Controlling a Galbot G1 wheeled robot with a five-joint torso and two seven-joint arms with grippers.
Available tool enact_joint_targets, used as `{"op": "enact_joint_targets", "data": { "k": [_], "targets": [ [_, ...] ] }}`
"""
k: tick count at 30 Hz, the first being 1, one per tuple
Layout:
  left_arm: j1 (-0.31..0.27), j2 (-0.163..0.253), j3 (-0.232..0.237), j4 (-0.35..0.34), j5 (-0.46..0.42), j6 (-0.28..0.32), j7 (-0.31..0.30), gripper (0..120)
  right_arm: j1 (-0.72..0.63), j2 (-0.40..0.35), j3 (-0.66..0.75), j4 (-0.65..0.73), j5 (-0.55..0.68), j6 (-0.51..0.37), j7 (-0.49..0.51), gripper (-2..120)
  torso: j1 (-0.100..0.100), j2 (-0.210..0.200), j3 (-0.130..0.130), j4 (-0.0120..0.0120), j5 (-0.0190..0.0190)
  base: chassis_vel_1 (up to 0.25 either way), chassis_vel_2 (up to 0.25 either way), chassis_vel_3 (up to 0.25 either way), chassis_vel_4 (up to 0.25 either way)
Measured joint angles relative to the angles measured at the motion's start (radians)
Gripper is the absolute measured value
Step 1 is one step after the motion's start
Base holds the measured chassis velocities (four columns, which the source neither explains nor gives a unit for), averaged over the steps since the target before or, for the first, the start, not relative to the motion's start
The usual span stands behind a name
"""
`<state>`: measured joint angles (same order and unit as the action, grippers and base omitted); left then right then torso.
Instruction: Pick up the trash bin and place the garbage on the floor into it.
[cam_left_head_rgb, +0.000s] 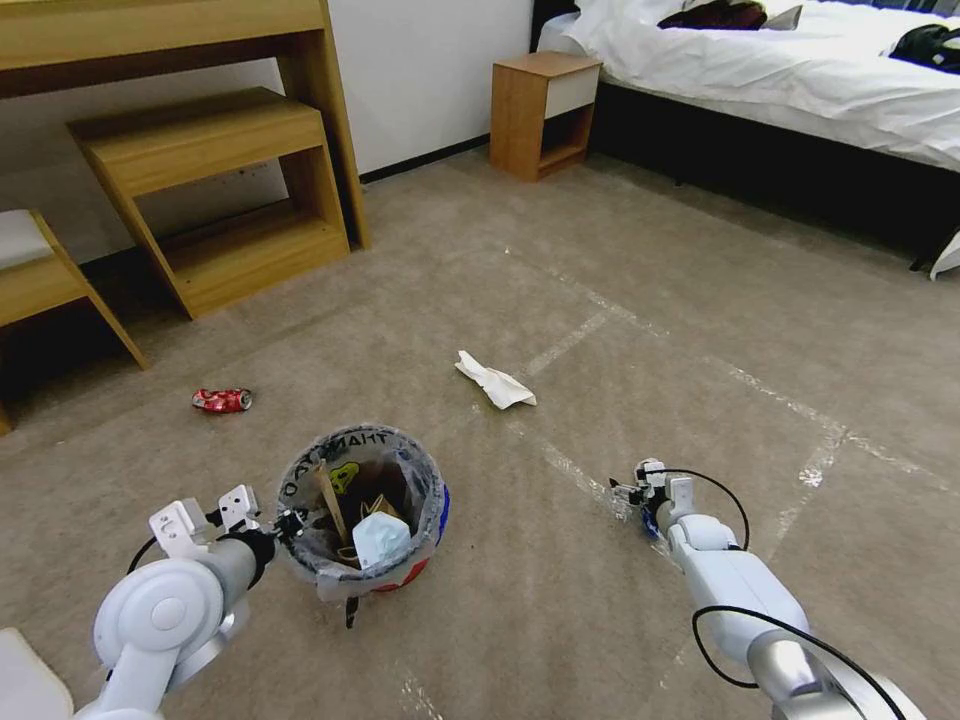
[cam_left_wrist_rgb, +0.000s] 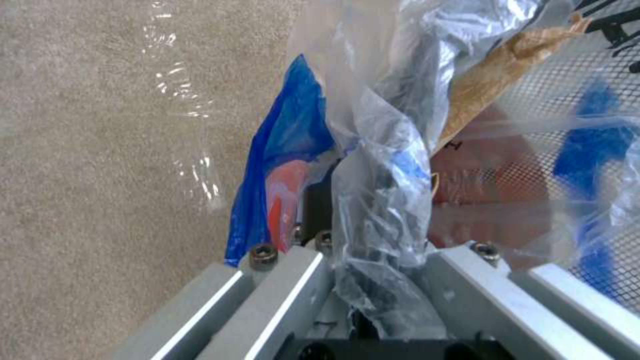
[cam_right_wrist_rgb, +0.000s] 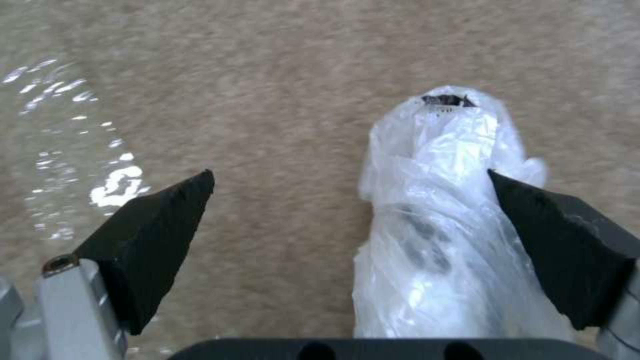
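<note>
The floor (cam_left_head_rgb: 600, 250), a beige-grey carpet with shiny tape lines crossing it, is filling most of the head view. A bed (cam_left_head_rgb: 800, 70) with white sheets is standing at the far right, a small wooden nightstand (cam_left_head_rgb: 543, 115) is sitting beside it, and wooden shelves (cam_left_head_rgb: 220, 190) are standing against the wall on the left.

The trash bin (cam_left_head_rgb: 425, 520) is sitting low in the head view, on the robot's left side, with its clear plastic liner (cam_left_head_rgb: 300, 480) folded over the rim. Inside it a pale blue mask (cam_left_head_rgb: 380, 538), a crumpled brown paper bag (cam_left_head_rgb: 375, 500) and a thin wooden stick (cam_left_head_rgb: 332, 510) are lying. The left gripper (cam_left_head_rgb: 292, 522) is clamping the left rim of the bin; in the left wrist view its fingers (cam_left_wrist_rgb: 460, 280) are pressing together on the bunched liner (cam_left_wrist_rgb: 380, 200) and the blue rim (cam_left_wrist_rgb: 287, 150).

The right gripper (cam_left_head_rgb: 632, 492) is reaching down to the carpet on the robot's right, well apart from the bin. In the right wrist view its two dark fingers (cam_right_wrist_rgb: 153, 230) are standing wide apart, and a white-blue wad (cam_right_wrist_rgb: 440, 210) of thin plastic is lying between them, touching the one finger while the other is staying clear of it.

A white crumpled paper (cam_left_head_rgb: 495, 380) is lying on the carpet beyond the bin, near a tape line. A crushed red can (cam_left_head_rgb: 222, 400) is lying farther to the left, near the shelves.
</note>
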<state>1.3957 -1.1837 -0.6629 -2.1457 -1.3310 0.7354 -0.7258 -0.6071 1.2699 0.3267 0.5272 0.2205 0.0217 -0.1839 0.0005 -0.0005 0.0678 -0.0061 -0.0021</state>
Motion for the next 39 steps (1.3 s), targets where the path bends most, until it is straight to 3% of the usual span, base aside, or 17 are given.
{"op": "enact_joint_targets", "data": {
  "k": [18,39],
  "targets": [
    [0.002,-0.013,0.021,-0.003,0.014,0.0,0.0,0,-0.006,-0.022,0.031,-0.023,-0.016,0.024,-0.016,100,0.0,0.0,0.0,-0.0001,0.0,0.0,0.0,0.0,0.0],
    [0.0,-0.012,0.018,-0.002,0.017,0.0,0.004,0,0.006,0.015,0.031,-0.07,-0.051,0.03,-0.018,100,0.0,0.0,0.0,-0.0002,-0.0003,0.0,0.0,0.0,0.0]
  ]
}}
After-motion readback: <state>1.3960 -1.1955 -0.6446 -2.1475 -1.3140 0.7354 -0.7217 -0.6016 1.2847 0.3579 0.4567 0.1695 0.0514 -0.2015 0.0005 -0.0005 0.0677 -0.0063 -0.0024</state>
